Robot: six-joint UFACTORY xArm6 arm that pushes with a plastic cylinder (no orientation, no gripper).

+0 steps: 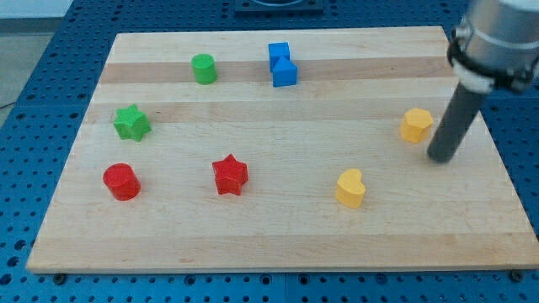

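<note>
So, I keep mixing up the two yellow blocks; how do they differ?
The yellow block near the view's right looks faceted, while the yellow heart has a rounded, lobed outline. The right one sits higher in the view, the heart lower and more central. My tip is just right of and below the right block; the heart lies well clear of it. Both share the same yellow and rest on the wooden board.

- Light was bright and even, with soft, short shadows under the blocks.
- The arm's upper housing [497, 38] looked blurred, perhaps from motion.
</note>
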